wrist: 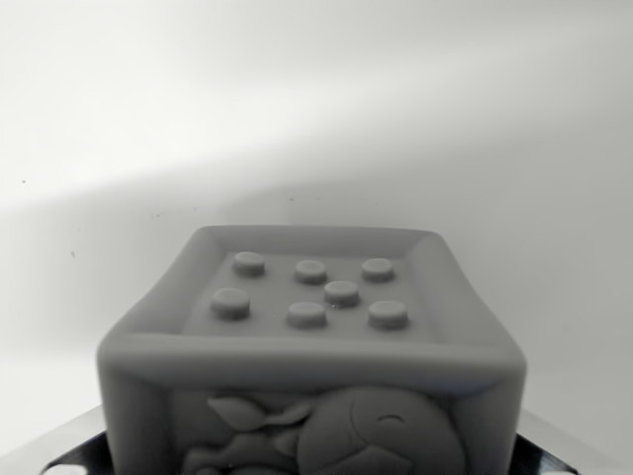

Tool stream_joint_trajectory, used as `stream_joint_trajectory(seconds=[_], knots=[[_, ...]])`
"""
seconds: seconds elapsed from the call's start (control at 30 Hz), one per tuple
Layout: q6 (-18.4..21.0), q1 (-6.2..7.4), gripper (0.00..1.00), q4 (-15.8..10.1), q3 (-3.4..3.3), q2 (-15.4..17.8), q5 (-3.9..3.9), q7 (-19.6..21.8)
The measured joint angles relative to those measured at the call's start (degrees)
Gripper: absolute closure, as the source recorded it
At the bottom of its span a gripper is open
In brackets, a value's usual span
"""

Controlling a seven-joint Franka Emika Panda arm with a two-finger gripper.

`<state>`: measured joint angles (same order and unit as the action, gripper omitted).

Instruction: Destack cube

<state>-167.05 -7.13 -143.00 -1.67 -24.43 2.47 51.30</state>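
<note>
A grey cube fills the lower middle of the wrist view, very close to the camera. Its recessed top face carries several raised round studs, and its front face shows a relief figure. My gripper straddles the cube. A dark finger shows at the bottom left corner and the other finger at the bottom right. Both run up against the cube's sides with no gap showing. Whatever lies under the cube is hidden.
Behind the cube is a plain pale surface, brighter at the top and shaded across the middle. Nothing else stands in view.
</note>
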Motion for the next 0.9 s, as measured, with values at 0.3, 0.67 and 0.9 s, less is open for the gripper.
stream_joint_trajectory(seconds=[0.3, 0.67, 0.9], knots=[[-0.8, -0.25, 1.00, 0.4, 0.22, -1.3, 0.00, 0.0], [-0.9, -0.28, 0.00, 0.5, 0.25, -1.3, 0.00, 0.0], [-0.9, -0.29, 0.00, 0.5, 0.26, -1.3, 0.00, 0.0]])
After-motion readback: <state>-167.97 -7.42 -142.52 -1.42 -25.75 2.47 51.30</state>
